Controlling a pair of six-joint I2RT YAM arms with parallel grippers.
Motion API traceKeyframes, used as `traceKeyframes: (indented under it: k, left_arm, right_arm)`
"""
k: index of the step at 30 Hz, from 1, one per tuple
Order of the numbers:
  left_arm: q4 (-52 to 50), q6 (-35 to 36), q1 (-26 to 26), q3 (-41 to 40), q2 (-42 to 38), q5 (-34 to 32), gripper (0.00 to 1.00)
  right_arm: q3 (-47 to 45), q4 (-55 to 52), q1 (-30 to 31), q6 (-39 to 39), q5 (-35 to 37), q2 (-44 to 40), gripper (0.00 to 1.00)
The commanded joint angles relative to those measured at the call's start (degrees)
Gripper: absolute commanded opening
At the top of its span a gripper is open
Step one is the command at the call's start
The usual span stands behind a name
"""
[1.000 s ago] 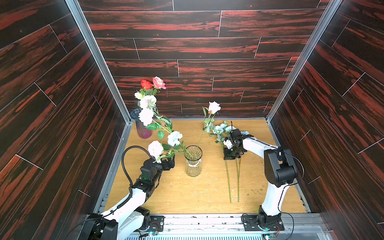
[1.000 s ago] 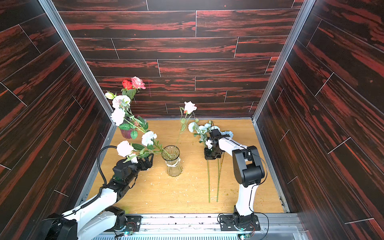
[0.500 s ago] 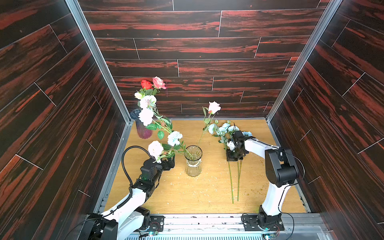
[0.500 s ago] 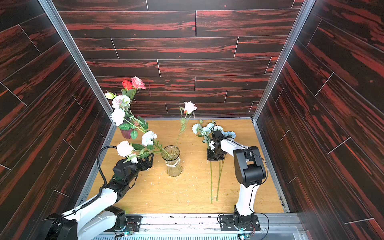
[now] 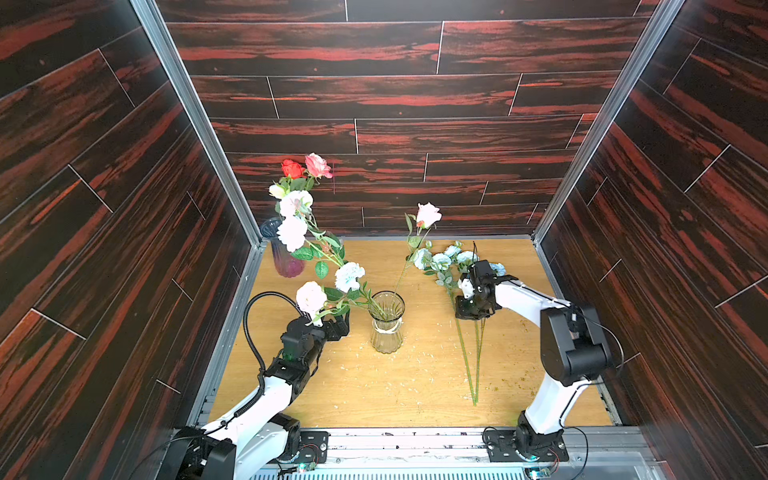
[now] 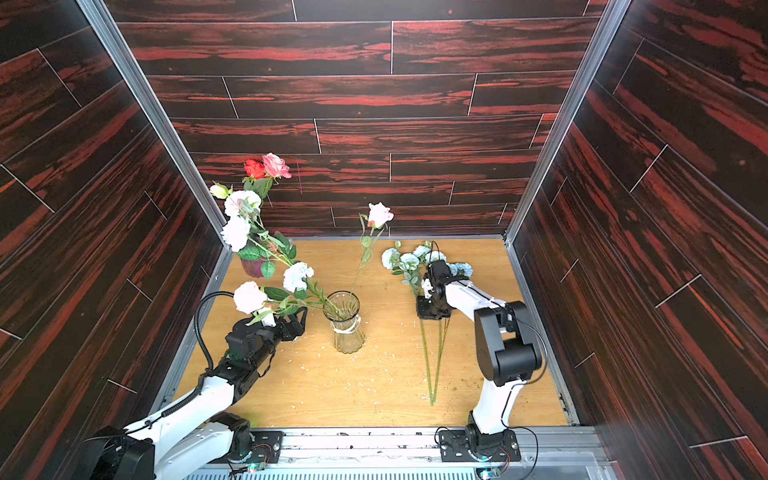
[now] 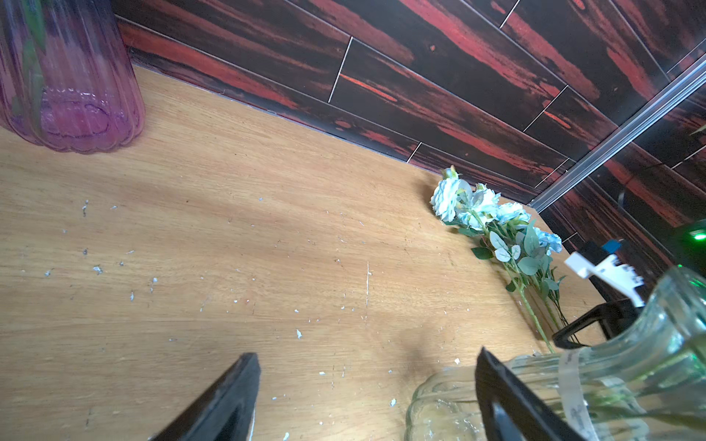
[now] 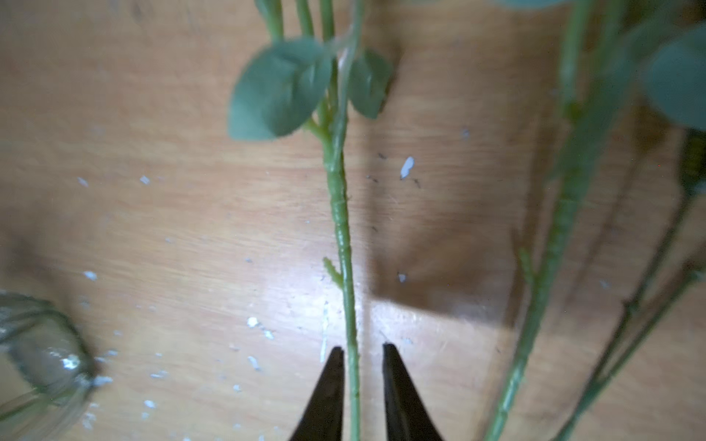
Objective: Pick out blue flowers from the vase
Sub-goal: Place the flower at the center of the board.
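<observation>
right gripper [image 8: 361, 347] is loose: jaws parted a crack around one green stem [image 8: 340, 198], daylight on one side, no clamp. blue flowers [image 5: 446, 262] lie flat on the table [image 5: 374, 395], right of the clear vase [image 5: 386, 324], blooms toward the back wall. reads as the release. i'd open wider before lifting, then go straight up so the leaf [image 8: 279, 88] ahead of the tips doesn't snag and drag the pile. left gripper [image 7: 366, 353] spread wide, empty, just beside the vase. pale ruffled bloom [image 5: 349, 276] leans out of the vase; blue or white, can't tell.
</observation>
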Motion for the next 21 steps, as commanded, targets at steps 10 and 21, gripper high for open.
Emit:
traceKeyframes:
  k: [10, 21]
  left_arm:
    - [-7.43, -0.99, -0.29, 2.48, -3.22, -1.37, 0.89]
    - [-20.87, -2.7, -0.4, 0.7, -14.23, 0.64, 0.87]
  right_arm:
    - [-22.09, 28.08, 5.29, 0.46, 0.5, -27.39, 0.43]
    - [-31.52, 41.02, 12.1, -3.14, -10.88, -43.17, 0.39]
